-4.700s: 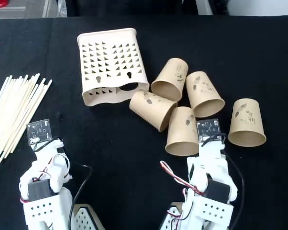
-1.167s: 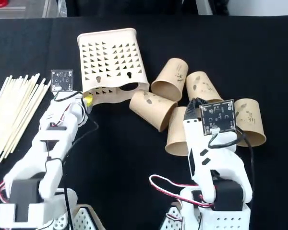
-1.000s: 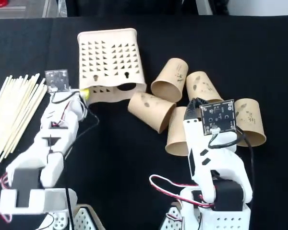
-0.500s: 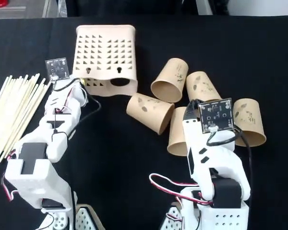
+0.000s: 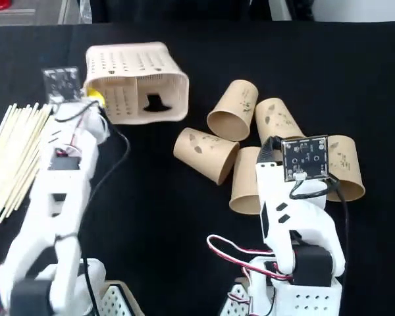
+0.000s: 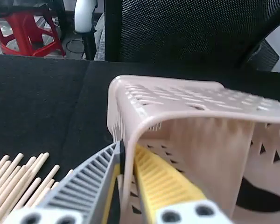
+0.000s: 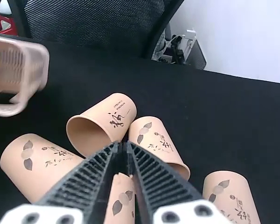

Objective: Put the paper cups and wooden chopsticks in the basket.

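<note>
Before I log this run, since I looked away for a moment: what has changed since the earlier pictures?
The left gripper came forward from rest, clamped onto a wall of the basket and tipped it up, dragging it a little to the left. The right gripper, shut, rose over the paper cups. The cups and the wooden chopsticks stayed about where they were.

The left gripper [image 6: 125, 151] has clamped the basket [image 5: 137, 84] wall and tilted it up (the right gripper [image 7: 122, 148] rose above the cups [image 5: 234, 109]).

Black table [image 5: 316, 66]; mesh chair [image 6: 186, 32]; red stool [image 6: 23, 28] behind.
</note>
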`<control>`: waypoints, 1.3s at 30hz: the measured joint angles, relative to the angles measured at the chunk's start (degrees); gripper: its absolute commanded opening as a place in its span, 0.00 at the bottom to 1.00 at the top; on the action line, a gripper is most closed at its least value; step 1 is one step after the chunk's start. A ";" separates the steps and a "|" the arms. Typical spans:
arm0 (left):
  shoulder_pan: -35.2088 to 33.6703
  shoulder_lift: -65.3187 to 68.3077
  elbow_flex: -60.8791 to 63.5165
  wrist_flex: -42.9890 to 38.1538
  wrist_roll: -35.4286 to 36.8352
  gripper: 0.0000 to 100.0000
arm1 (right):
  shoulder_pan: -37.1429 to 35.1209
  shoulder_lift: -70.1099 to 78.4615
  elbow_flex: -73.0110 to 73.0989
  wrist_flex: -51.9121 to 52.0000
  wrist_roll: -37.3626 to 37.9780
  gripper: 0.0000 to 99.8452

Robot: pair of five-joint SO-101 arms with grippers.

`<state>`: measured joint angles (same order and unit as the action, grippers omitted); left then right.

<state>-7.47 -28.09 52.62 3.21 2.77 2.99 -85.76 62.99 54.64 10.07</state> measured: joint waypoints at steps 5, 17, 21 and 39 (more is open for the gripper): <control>-0.97 -10.64 -12.22 27.60 0.00 0.03 | 0.26 0.00 0.00 0.00 -0.70 0.02; -4.48 -5.36 -26.90 52.66 7.82 0.03 | 0.26 0.00 0.00 0.00 -0.70 0.02; -5.36 -0.44 -27.08 53.01 8.53 0.10 | 0.26 0.00 0.00 0.00 -0.70 0.03; -0.35 -10.02 -43.25 73.41 2.73 0.24 | 0.44 22.59 -23.82 21.63 40.26 0.16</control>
<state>-7.82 -38.11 9.36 76.62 5.49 3.43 -63.16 39.16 76.26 50.33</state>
